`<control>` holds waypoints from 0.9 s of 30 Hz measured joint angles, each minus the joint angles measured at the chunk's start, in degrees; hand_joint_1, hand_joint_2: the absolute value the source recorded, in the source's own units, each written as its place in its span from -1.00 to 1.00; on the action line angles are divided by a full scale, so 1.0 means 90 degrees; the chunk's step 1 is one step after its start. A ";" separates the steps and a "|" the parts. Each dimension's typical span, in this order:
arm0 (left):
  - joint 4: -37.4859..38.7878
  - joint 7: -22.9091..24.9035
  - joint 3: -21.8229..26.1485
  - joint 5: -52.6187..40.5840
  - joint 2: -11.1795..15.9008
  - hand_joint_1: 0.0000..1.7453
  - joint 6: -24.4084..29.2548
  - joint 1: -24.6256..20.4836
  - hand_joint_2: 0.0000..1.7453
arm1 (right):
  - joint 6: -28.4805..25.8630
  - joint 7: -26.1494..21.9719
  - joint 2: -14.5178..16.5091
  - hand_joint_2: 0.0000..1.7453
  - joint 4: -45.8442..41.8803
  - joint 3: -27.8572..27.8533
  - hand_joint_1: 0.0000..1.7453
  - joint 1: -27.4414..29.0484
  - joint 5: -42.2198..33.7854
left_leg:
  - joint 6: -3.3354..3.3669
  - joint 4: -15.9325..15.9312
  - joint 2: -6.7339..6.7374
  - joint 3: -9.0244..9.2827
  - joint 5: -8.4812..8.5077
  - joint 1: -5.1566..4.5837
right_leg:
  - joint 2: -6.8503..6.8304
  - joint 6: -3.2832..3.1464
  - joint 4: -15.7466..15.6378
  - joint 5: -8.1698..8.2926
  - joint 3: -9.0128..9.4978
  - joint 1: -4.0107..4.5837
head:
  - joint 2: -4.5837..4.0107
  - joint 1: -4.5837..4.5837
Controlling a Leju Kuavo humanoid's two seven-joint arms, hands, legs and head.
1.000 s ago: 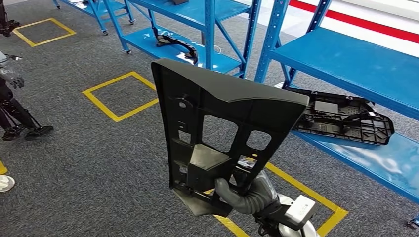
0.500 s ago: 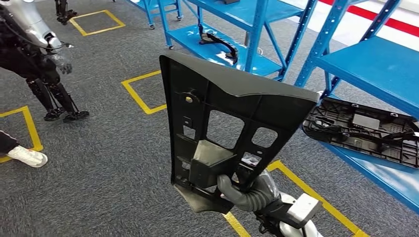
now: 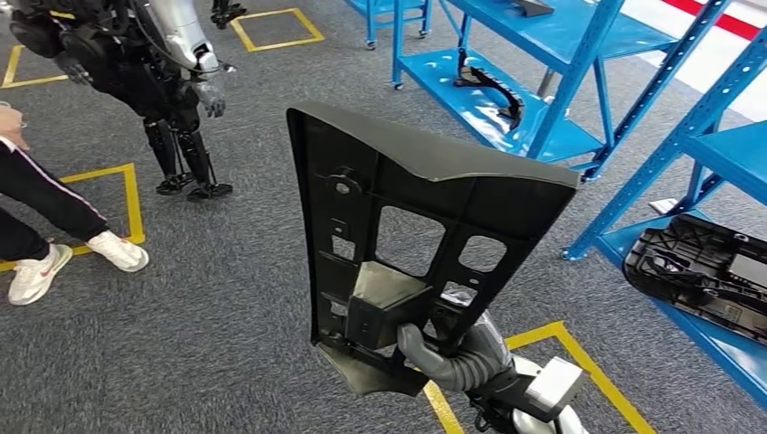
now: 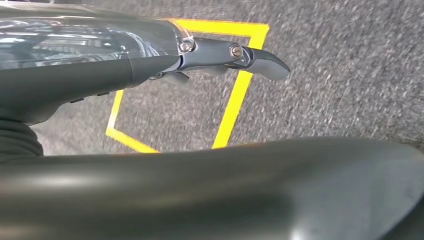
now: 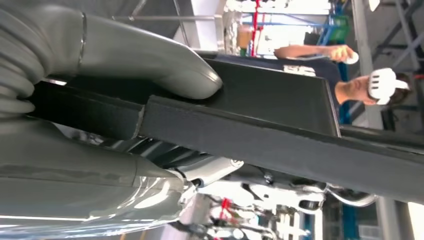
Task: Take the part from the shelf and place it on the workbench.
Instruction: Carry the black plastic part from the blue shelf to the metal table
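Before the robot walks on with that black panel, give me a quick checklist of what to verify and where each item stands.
1. Grip on the part: ok. The right hand holds the black panel at its lower end, thumb pressed on its edge.
2. Panel attitude: ok. It stands upright, wide end up.
3. Left hand free: ok. It holds nothing, above the carpet and yellow tape.
4. Path ahead: not ok. Another robot and a person's legs stand on the floor to the left.
5. Shelf clearance: cannot tell. The blue rack stands to the right; the gap is unclear.
6. Workbench located: cannot tell.
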 joint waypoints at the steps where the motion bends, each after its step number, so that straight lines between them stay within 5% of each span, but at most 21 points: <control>1: 0.0000 0.0000 0.0000 0.0001 0.0000 -1.00 0.0000 0.0005 1.00 | -0.0003 0.0002 0.0001 1.00 -0.0001 -0.0001 1.00 0.0008 0.0001 | -0.0026 0.0007 -0.0065 -0.0018 0.0004 0.0007 | 0.0009 -0.0019 -0.0020 -0.0019 0.0013 0.0008 | 0.0000 -0.0002; 3: 0.0000 -0.0001 0.0000 0.0002 0.0001 -1.00 -0.0001 0.0036 1.00 | -0.0011 0.0004 0.0007 1.00 -0.0005 -0.0005 1.00 0.0006 0.0001 | -0.0076 0.0022 -0.0108 -0.0034 -0.0015 0.0023 | -0.0122 -0.0078 -0.0035 -0.0018 0.0045 0.0011 | -0.0001 -0.0003; 4: 0.0000 -0.0001 0.0000 0.0002 0.0002 -1.00 -0.0003 0.0044 1.00 | -0.0016 0.0004 0.0014 1.00 -0.0009 -0.0009 1.00 0.0003 0.0001 | -0.0105 0.0119 -0.0010 -0.0077 -0.0083 0.0019 | -0.0200 -0.0112 -0.0049 -0.0019 0.0068 0.0004 | 0.0000 -0.0004; 8: 0.0000 -0.0001 0.0000 0.0002 0.0004 -1.00 -0.0031 0.0005 1.00 | -0.0040 0.0004 0.0025 1.00 -0.0019 -0.0023 1.00 0.0047 0.0004 | -0.0228 0.1450 0.0524 -0.0738 -0.0699 0.0058 | -0.0587 -0.0200 -0.0064 -0.0072 0.0133 0.0012 | 0.0001 -0.0007; 10: 0.0000 -0.0001 0.0000 0.0001 0.0004 -1.00 -0.0051 0.0017 1.00 | -0.0048 0.0004 0.0025 1.00 -0.0019 -0.0025 1.00 0.0063 0.0004 | -0.0260 0.1691 0.0580 -0.0875 -0.0665 0.0091 | -0.0768 -0.0193 -0.0063 -0.0112 0.0168 0.0014 | 0.0001 -0.0006; 14: 0.0000 -0.0001 0.0000 -0.0003 0.0004 -1.00 -0.0055 0.0009 1.00 | -0.0052 0.0004 0.0027 1.00 -0.0019 -0.0026 1.00 0.0071 0.0004 | -0.0204 0.0332 0.0957 -0.0194 0.0026 0.0048 | -0.1059 -0.0108 -0.0062 -0.0228 0.0302 0.0035 | 0.0001 -0.0007; 16: 0.0000 -0.0001 0.0000 -0.0002 0.0005 -1.00 -0.0054 -0.0003 1.00 | -0.0052 0.0004 0.0028 1.00 -0.0019 -0.0027 1.00 0.0081 0.0004 | -0.0138 0.0124 0.1075 -0.0106 0.0008 -0.0023 | -0.1175 -0.0042 -0.0074 -0.0267 0.0334 0.0055 | 0.0001 -0.0004; 18: 0.0000 -0.0001 0.0001 0.0001 0.0009 -1.00 -0.0053 0.0021 1.00 | -0.0051 0.0005 0.0035 1.00 -0.0019 -0.0028 1.00 0.0084 0.0004 | -0.0063 0.0072 0.0963 -0.0097 0.0010 -0.0034 | -0.1258 0.0027 -0.0095 -0.0305 0.0390 0.0032 | 0.0001 -0.0002; 21: 0.0000 0.0000 0.0002 0.0002 0.0013 -1.00 -0.0053 0.0022 1.00 | -0.0050 0.0003 0.0049 1.00 -0.0017 -0.0032 1.00 0.0097 0.0002 | 0.0048 -0.0011 0.0779 -0.0022 0.0034 0.0006 | -0.0811 0.0069 0.0407 -0.0648 0.0219 0.0005 | 0.0001 0.0001; 22: 0.0000 -0.0001 0.0002 0.0004 0.0011 -1.00 -0.0053 0.0007 1.00 | -0.0050 0.0002 0.0046 1.00 -0.0014 -0.0040 1.00 0.0119 0.0000 | 0.0072 -0.0016 0.0708 -0.0014 0.0028 0.0004 | -0.0633 0.0057 0.0810 -0.0832 0.0012 0.0012 | 0.0001 0.0002; 24: 0.0000 0.0000 0.0003 0.0009 0.0007 -1.00 -0.0053 -0.0006 1.00 | -0.0050 0.0007 0.0039 1.00 -0.0003 -0.0063 1.00 0.0180 -0.0009 | 0.0099 -0.0014 0.0543 -0.0001 0.0017 -0.0004 | -0.0508 0.0041 0.1557 -0.1047 -0.0433 0.0027 | 0.0001 0.0003; 25: 0.0000 0.0001 0.0004 0.0012 0.0007 -1.00 -0.0053 -0.0004 1.00 | -0.0050 0.0009 0.0038 1.00 0.0001 -0.0074 1.00 0.0202 -0.0013 | 0.0104 -0.0013 0.0453 0.0009 0.0010 -0.0007 | -0.0495 0.0035 0.1656 -0.0976 -0.0539 0.0032 | 0.0001 0.0002; 27: 0.0000 0.0001 0.0005 0.0013 0.0006 -1.00 -0.0052 0.0000 1.00 | -0.0050 0.0012 0.0039 1.00 0.0005 -0.0089 1.00 0.0218 -0.0016 | 0.0093 -0.0008 0.0269 0.0045 -0.0005 -0.0004 | -0.0424 0.0015 0.1161 -0.0501 -0.0423 0.0033 | 0.0000 0.0002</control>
